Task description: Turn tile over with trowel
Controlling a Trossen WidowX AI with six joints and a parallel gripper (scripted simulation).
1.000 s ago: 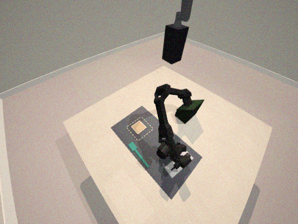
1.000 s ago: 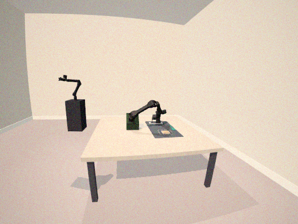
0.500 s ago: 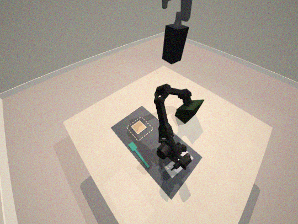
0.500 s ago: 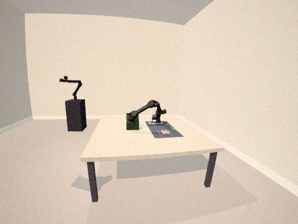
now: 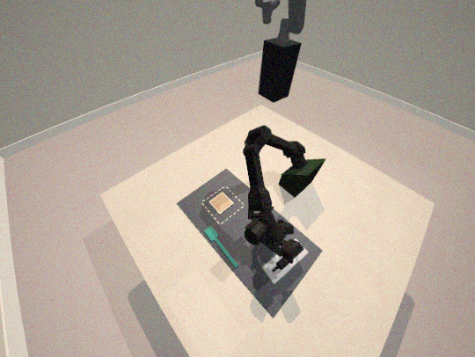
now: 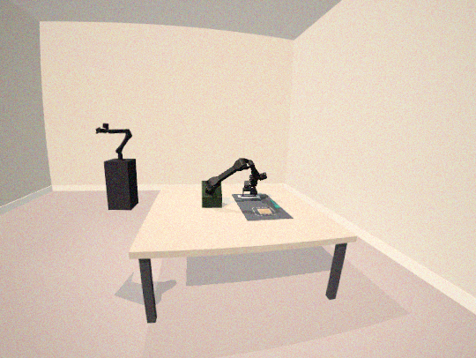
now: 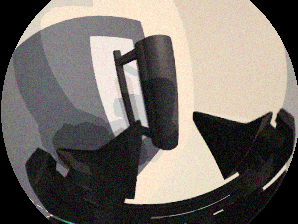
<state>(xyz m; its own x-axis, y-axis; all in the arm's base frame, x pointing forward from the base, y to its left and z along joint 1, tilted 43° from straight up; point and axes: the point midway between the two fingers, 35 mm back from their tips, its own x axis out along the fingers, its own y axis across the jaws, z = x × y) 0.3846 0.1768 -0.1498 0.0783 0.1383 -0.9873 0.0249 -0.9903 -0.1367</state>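
Observation:
A tan tile (image 5: 221, 202) (image 6: 264, 212) lies flat inside the dashed outline (image 5: 221, 223) on the dark grey mat (image 5: 273, 309); I cannot make out a mark on its upper face. A trowel with a pale flat blade (image 5: 276, 278) (image 7: 101, 55) and a black handle (image 7: 161, 65) rests at the mat's other end, handle up. My gripper (image 5: 287, 259) (image 6: 249, 190) (image 7: 168, 119) is open just above this handle, with a finger on either side of its near end in the wrist view. Its exact height is hard to tell.
A teal long-handled tool with a square blade (image 5: 211, 233) (image 6: 275, 205) lies along the mat's edge, beside the tile. A dark green block (image 5: 296, 181) (image 6: 211, 201) stands under the arm's base. Another arm stands on a black pedestal (image 5: 278, 72) (image 6: 120, 185) beyond the table.

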